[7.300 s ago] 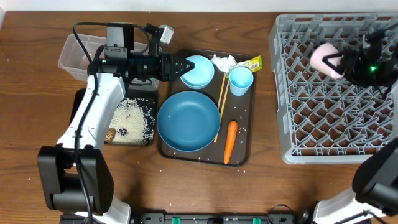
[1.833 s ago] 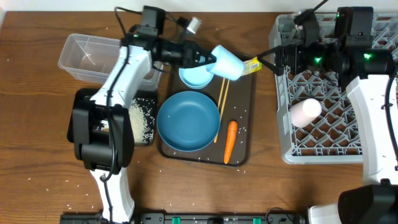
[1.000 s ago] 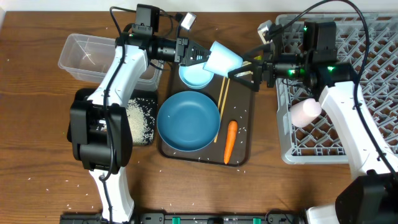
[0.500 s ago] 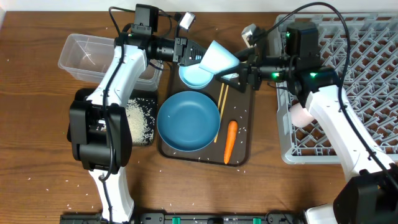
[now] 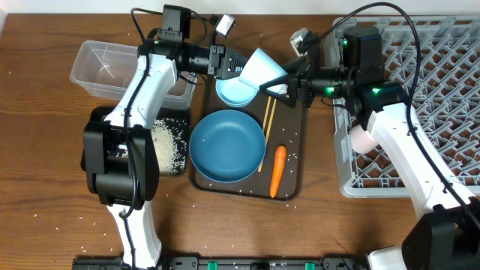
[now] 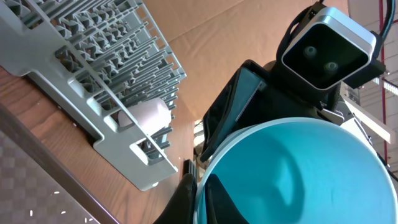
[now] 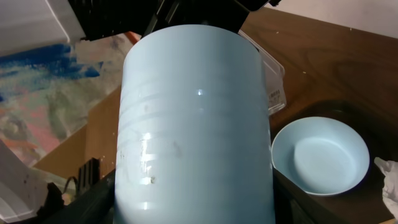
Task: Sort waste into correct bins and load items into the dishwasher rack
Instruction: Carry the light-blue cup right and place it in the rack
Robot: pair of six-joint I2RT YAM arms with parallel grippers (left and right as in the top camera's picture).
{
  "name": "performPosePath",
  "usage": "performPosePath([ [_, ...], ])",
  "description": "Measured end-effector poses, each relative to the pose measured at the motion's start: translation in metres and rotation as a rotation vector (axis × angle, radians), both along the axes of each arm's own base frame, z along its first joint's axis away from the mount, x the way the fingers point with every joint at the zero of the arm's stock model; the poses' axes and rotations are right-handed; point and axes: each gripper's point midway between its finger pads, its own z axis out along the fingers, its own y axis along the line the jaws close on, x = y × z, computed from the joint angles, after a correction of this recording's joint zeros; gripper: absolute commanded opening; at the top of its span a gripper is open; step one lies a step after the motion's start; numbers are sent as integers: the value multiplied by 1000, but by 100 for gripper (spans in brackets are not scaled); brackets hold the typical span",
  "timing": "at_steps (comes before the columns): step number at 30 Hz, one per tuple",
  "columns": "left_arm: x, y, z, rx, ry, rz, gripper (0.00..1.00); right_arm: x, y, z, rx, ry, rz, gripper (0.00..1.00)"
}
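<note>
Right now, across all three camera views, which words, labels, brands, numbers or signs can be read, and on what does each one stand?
No text can be read in any view.
On the clear tub, a small label shows in the right wrist view: its print is too small to read.
On the light-blue cup: no print at all.

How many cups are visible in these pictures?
2. The light-blue cup is held by the left gripper above the serving tray; the pale pink cup lies in the grey rack, partly hidden.
</note>
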Motion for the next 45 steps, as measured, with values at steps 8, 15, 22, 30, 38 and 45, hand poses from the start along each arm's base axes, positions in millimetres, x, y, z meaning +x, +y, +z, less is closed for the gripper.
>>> performPosePath([
  [8, -2, -6, -3, 17, -3, -3, 7, 4, -17, 3, 34, 38, -17, 50],
  [15, 8, -5, -17, 97, -15, 54, 8, 14, -65, -2, -22, 105, -182, 49],
  [22, 19, 1, -42, 238, 15, 140, 12, 4, -107, -7, -176, 158, -395, 50],
  [30, 28, 35, -109, 637, 116, 311, 11, -32, -165, -19, -371, 281, -631, 51],
  [38, 28, 79, -155, 961, 135, 425, 17, -100, -196, -59, -619, 563, -703, 58],
  [45, 13, 95, -184, 1065, 179, 426, 22, -138, -227, -75, -826, 696, -782, 59],
])
